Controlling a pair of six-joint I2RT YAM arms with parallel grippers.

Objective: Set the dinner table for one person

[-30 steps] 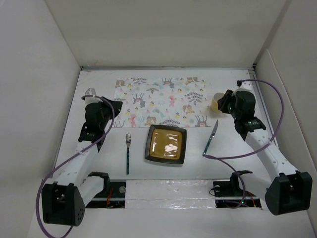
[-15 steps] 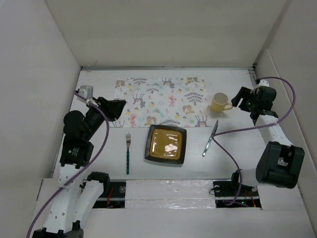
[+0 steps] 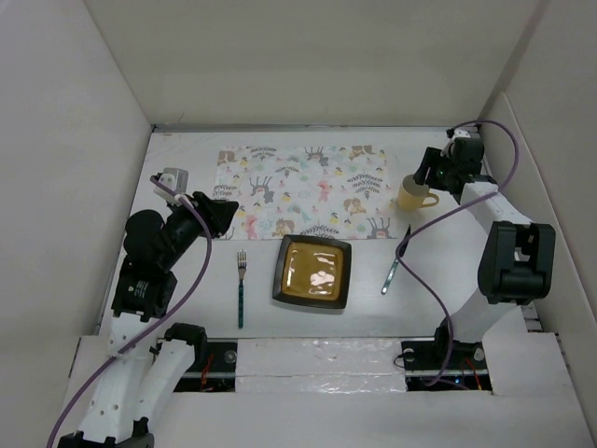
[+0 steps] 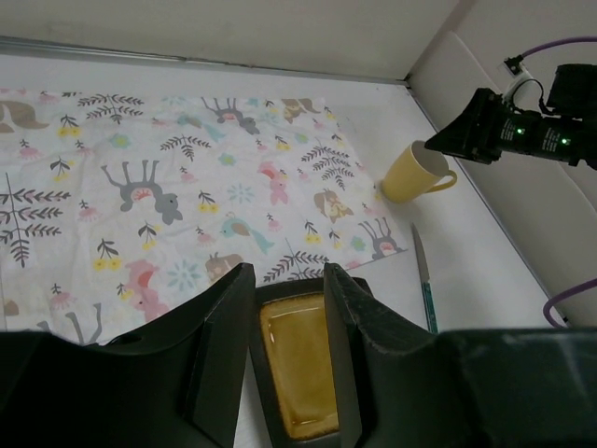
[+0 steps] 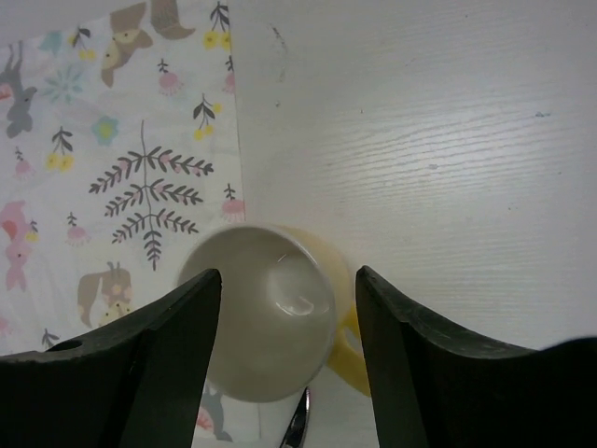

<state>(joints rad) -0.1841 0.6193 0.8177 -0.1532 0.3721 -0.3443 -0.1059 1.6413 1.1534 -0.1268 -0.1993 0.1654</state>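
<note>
The dinner table [image 3: 298,322] is a plain white tabletop. On it lie a placemat [image 3: 303,191] printed with animals, a square amber plate [image 3: 312,272] with a dark rim, a teal-handled fork [image 3: 241,285] left of the plate, and a knife [image 3: 398,259] right of it. A yellow mug [image 3: 413,193] stands upright off the placemat's right edge. My right gripper [image 3: 431,174] hovers open over the mug [image 5: 270,327], one finger to each side, not touching it. My left gripper [image 3: 219,213] is open and empty, held above the placemat's left edge; the plate [image 4: 297,373] shows between its fingers [image 4: 224,355].
White panels wall the table on the left, back and right. A purple cable [image 3: 420,280] from the right arm trails over the table near the knife. The right arm's elbow [image 3: 515,261] stands close to the right wall.
My right gripper drew back from the mug toward the right wall, then swung to over the mug. The left arm has risen and folded back; its gripper stays near the placemat's left edge.
</note>
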